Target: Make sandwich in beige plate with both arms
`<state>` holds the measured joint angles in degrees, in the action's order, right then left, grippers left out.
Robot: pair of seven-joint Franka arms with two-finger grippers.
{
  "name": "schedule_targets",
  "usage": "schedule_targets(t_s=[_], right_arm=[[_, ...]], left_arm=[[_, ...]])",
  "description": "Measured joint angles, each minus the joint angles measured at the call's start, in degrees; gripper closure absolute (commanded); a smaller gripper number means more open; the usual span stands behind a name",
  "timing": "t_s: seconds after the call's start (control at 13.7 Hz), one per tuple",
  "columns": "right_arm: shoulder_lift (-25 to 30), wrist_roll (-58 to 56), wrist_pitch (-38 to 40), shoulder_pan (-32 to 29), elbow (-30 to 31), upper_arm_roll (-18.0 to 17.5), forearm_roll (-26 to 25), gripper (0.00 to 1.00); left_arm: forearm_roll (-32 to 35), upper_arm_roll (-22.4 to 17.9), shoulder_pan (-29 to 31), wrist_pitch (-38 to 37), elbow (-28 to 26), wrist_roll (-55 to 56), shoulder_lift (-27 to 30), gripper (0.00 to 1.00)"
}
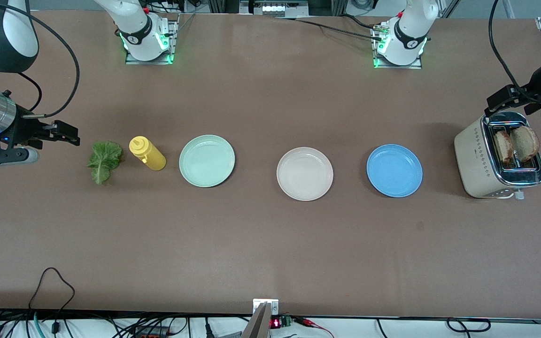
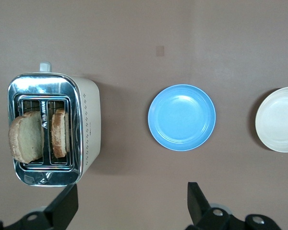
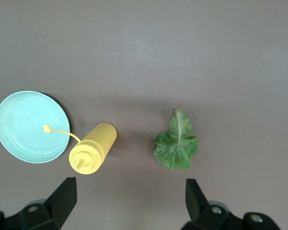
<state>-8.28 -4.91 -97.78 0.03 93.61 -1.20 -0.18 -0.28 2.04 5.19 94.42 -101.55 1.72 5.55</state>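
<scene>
The beige plate lies empty mid-table; it also shows at the edge of the left wrist view. Two toasted bread slices stand in the toaster's slots, as the left wrist view shows. A green lettuce leaf lies flat on the table toward the right arm's end. My left gripper is open and empty, up over the table beside the toaster. My right gripper is open and empty, up over the table beside the lettuce.
A beige toaster stands at the left arm's end. A blue plate lies between it and the beige plate. A mint-green plate and a yellow squeeze bottle lie between the beige plate and the lettuce.
</scene>
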Motion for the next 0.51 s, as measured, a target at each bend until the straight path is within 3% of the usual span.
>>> schedule_targets(t_s=[0.51], right_arm=[[0.0,0.0,0.0,0.1,0.0,0.0,0.0,0.00]], left_arm=[[0.0,-0.4,2.6,0.6,-1.1,0.0,-2.7,0.00]])
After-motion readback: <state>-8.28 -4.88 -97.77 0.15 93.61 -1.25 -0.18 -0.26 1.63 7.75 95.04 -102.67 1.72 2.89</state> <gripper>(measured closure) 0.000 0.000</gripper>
